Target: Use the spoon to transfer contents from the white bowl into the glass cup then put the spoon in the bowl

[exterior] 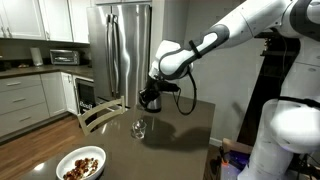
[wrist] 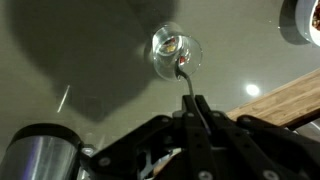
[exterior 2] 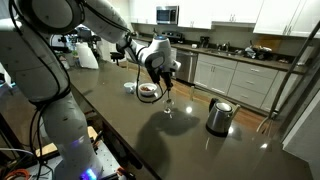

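Observation:
The glass cup [wrist: 172, 50] stands on the dark table and shows in both exterior views [exterior: 139, 128] [exterior 2: 168, 108]. My gripper [wrist: 197, 118] is above it, shut on the thin handle of the spoon [wrist: 186, 85]. The spoon points down, with its tip at the cup's rim or just inside. A few red and yellow contents [wrist: 173, 42] lie in the cup. The white bowl [exterior: 68, 157] holds brown contents [exterior: 82, 167] at the table's near corner. It also shows in an exterior view [exterior 2: 148, 91] and at the top right edge of the wrist view [wrist: 302, 22].
A steel kettle [exterior 2: 219, 116] stands on the table close to the cup and shows at the lower left of the wrist view [wrist: 40, 155]. A wooden chair [exterior: 100, 115] is at the table's edge. A fridge [exterior: 125, 50] and kitchen counters stand behind.

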{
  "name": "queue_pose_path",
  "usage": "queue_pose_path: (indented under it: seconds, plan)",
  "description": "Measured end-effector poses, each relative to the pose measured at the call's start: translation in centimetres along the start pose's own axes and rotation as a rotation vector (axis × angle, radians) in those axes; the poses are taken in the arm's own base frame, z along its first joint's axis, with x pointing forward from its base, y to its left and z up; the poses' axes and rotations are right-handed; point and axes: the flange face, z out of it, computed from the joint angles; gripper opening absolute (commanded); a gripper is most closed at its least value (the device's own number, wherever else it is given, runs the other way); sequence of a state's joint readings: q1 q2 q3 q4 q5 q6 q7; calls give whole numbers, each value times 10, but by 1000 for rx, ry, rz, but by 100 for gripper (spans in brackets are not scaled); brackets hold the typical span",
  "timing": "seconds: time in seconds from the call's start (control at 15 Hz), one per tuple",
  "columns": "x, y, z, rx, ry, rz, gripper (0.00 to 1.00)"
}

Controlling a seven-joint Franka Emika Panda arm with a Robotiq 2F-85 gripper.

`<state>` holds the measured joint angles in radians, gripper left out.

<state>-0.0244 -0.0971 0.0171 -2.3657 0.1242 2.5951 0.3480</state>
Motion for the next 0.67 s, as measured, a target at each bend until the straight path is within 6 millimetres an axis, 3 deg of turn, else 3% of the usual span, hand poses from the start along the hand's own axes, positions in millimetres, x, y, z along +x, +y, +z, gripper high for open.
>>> queue_pose_path:
  seconds: [0.67]
  plan:
    - [3, 9, 8, -125, 34, -9, 2]
